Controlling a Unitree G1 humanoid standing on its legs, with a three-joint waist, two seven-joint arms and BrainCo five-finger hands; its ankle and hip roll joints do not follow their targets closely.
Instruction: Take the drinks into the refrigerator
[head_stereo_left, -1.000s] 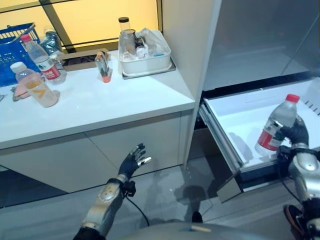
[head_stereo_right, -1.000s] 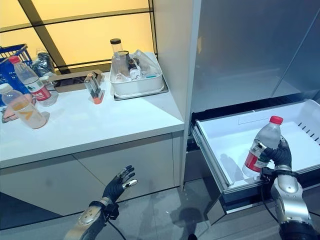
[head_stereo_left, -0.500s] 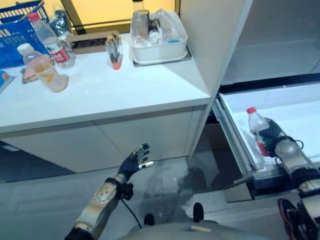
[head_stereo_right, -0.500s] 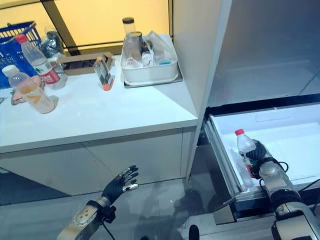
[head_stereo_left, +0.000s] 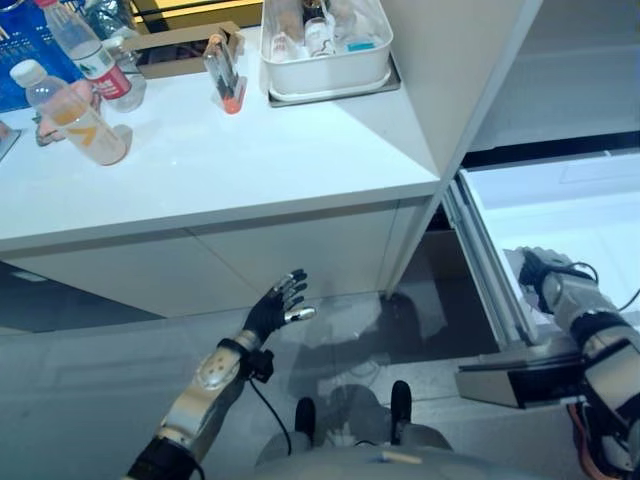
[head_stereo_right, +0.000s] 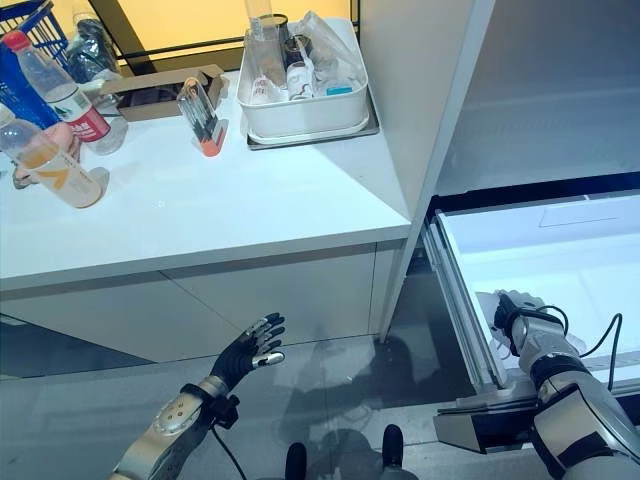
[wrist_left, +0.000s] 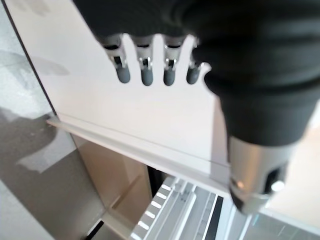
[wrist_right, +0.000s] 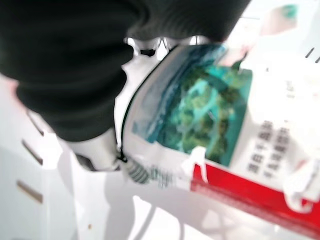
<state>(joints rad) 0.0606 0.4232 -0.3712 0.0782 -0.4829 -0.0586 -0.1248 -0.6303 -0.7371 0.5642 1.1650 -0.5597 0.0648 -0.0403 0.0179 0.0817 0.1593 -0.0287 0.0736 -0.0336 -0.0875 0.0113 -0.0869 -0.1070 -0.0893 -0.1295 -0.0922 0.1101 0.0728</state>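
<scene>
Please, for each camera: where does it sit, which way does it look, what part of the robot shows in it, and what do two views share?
Left eye view: on the head, looking down at the counter and open drawer; both arms show, left hand open over the floor.
Right eye view: beside it, same scene; right hand inside the drawer.
Left wrist view: along the left hand's straight fingers at the cabinet front.
Right wrist view: very close on the bottle label.
Shared: both eye views show the counter, drawer and both hands.
</scene>
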